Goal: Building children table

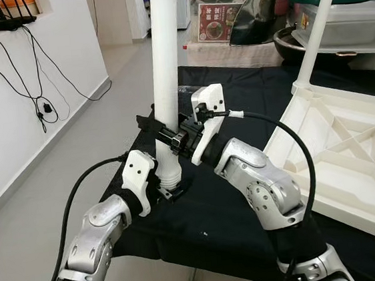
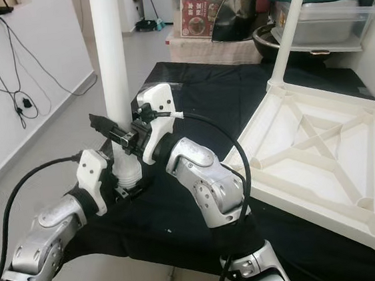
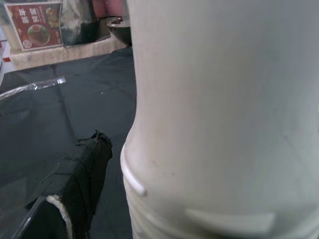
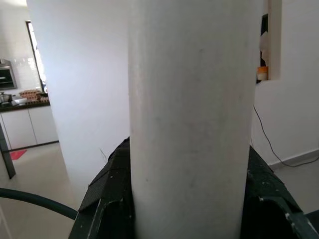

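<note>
At the lower left of the frame my left arm bends up from the elbow, and my left claw (image 1: 167, 186) is open around the threaded bottom end of the white table leg (image 1: 166, 62), which stands upright just left of centre over the black-covered worktop (image 1: 237, 102). My right arm crosses in from the lower right, its forearm angled toward centre, and my right claw (image 1: 167, 137) clamps the leg slightly higher. At right, the upturned white tabletop (image 1: 349, 150) lies on the worktop, another leg (image 1: 319, 22) already standing in its corner.
</note>
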{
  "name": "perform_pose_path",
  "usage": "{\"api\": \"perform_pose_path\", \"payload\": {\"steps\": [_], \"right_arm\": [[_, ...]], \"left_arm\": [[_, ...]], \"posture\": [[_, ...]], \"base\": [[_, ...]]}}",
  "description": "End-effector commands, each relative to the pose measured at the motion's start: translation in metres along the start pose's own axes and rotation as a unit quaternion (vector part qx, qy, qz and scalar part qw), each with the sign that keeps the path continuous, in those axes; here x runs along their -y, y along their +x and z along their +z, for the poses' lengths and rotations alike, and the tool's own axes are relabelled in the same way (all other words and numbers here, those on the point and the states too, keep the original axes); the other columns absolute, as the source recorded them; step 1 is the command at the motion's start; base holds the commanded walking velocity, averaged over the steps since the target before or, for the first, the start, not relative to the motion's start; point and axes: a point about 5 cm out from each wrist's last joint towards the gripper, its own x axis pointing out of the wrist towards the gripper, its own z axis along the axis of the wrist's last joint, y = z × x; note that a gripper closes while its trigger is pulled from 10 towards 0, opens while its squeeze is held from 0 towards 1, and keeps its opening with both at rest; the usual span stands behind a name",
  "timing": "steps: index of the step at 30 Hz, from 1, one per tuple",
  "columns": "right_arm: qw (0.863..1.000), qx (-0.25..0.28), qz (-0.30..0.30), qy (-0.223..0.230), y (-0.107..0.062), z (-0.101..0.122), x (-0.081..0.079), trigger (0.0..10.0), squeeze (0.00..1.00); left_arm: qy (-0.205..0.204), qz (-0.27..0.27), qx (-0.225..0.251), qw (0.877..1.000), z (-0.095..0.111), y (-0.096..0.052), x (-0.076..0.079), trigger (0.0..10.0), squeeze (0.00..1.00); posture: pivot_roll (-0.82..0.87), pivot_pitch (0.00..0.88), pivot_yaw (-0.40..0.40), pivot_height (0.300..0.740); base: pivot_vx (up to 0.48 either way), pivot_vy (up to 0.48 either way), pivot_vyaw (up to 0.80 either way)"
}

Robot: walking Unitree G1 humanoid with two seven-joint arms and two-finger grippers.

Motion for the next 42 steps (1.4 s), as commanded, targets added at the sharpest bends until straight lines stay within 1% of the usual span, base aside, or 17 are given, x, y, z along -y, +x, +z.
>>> {"api": "perform_pose_path", "payload": {"steps": [1, 7, 8, 10, 11, 20, 21, 27, 28, 34, 35, 36, 37, 38, 39, 40, 42], "right_arm": [[0.999, -0.006, 0.038, 0.015, 0.004, -0.005, -0.013, 0.0, 0.00], [0.999, -0.007, 0.042, 0.017, 0.003, -0.007, -0.016, 0.0, 0.00], [0.999, -0.007, 0.045, 0.018, 0.003, -0.007, -0.017, 0.0, 0.00], [0.999, -0.007, 0.045, 0.018, 0.003, -0.007, -0.017, 0.0, 0.00], [0.999, -0.008, 0.049, 0.018, 0.002, -0.008, -0.017, 0.0, 0.00], [0.998, -0.017, 0.050, 0.017, 0.002, -0.013, -0.018, 0.0, 0.00], [0.999, -0.019, 0.048, 0.017, 0.002, -0.014, -0.018, 0.0, 0.00], [0.999, -0.033, 0.034, 0.015, 0.003, -0.017, -0.015, 0.0, 0.00], [0.999, -0.042, 0.024, 0.012, 0.004, -0.019, -0.013, 10.0, 0.00], [0.999, -0.050, 0.007, 0.013, 0.005, -0.021, -0.010, 10.0, 0.00], [0.998, -0.049, -0.020, 0.020, 0.006, -0.022, -0.005, 10.0, 1.00], [0.998, -0.049, -0.020, 0.020, 0.006, -0.022, -0.005, 10.0, 1.00], [0.997, -0.048, -0.048, 0.030, 0.006, -0.023, 0.001, 10.0, 1.00], [0.997, -0.048, -0.048, 0.030, 0.006, -0.023, 0.001, 10.0, 1.00], [0.995, -0.047, -0.078, 0.044, 0.006, -0.024, 0.007, 10.0, 1.00], [0.995, -0.047, -0.078, 0.044, 0.006, -0.024, 0.007, 10.0, 1.00], [0.991, -0.046, -0.109, 0.058, 0.005, -0.026, 0.012, 10.0, 1.00]], "left_arm": [[-0.002, -0.003, 0.016, 1.000, 0.005, 0.005, -0.001, 10.0, 0.00], [-0.009, -0.011, 0.020, 1.000, 0.006, 0.007, 0.001, 10.0, 0.00], [-0.008, -0.016, 0.023, 1.000, 0.006, 0.008, 0.003, 4.1, 0.00], [-0.008, -0.016, 0.023, 1.000, 0.006, 0.008, 0.003, 4.1, 0.00], [-0.007, -0.023, 0.028, 0.999, 0.007, 0.009, 0.005, 0.0, 0.00], [0.002, -0.032, 0.041, 0.999, 0.011, 0.011, 0.009, 0.0, 0.00], [0.004, -0.029, 0.035, 0.999, 0.010, 0.012, 0.009, 10.0, 0.00], [0.020, -0.025, 0.025, 0.999, 0.006, 0.012, 0.009, 10.0, 0.00], [0.021, -0.024, 0.025, 0.999, 0.006, 0.012, 0.009, 10.0, 0.00], [0.024, -0.019, 0.024, 0.999, 0.005, 0.012, 0.007, 10.0, 0.00], [0.037, -0.014, 0.015, 0.999, 0.004, 0.012, 0.006, 10.0, 0.00], [0.037, -0.014, 0.015, 0.999, 0.004, 0.012, 0.006, 10.0, 0.00], [0.061, -0.006, -0.001, 0.998, 0.000, 0.011, 0.003, 10.0, 0.00], [0.061, -0.006, -0.001, 0.998, 0.000, 0.011, 0.003, 10.0, 0.00], [0.097, 0.005, -0.022, 0.995, -0.004, 0.011, 0.001, 10.0, 0.00], [0.097, 0.005, -0.022, 0.995, -0.004, 0.011, 0.001, 10.0, 0.00], [0.118, 0.016, -0.039, 0.992, -0.009, 0.011, -0.001, 10.0, 0.00]], "posture": [[0.03, 0.000, -0.051, 0.740], [0.03, 0.000, -0.049, 0.740], [0.03, 0.000, -0.049, 0.740], [0.03, 0.000, -0.049, 0.740], [0.03, 0.000, -0.048, 0.740], [0.04, 0.000, -0.050, 0.740], [0.04, 0.000, -0.050, 0.740], [0.03, 0.000, -0.051, 0.740], [0.03, 0.000, -0.051, 0.740], [0.04, 0.000, -0.054, 0.740], [0.04, 0.000, -0.054, 0.740], [0.04, 0.000, -0.054, 0.740], [0.04, 0.000, -0.057, 0.740], [0.04, 0.000, -0.057, 0.740], [0.04, 0.000, -0.058, 0.740], [0.04, 0.000, -0.058, 0.740], [0.04, 0.000, -0.056, 0.740]], "base": [[0.000, 0.000, 0.00], [0.000, 0.000, 0.00], [0.000, 0.000, 0.00], [0.000, 0.000, 0.00], [0.000, 0.000, 0.00], [0.000, 0.000, 0.00], [0.000, 0.000, 0.00], [0.000, 0.000, 0.00], [0.000, 0.000, 0.00], [0.000, 0.000, 0.00], [0.000, 0.000, 0.00], [0.000, 0.000, 0.00], [0.000, 0.000, 0.00], [0.000, 0.000, 0.00], [0.000, 0.000, 0.00], [0.000, 0.000, 0.00], [0.000, 0.000, 0.00]]}}
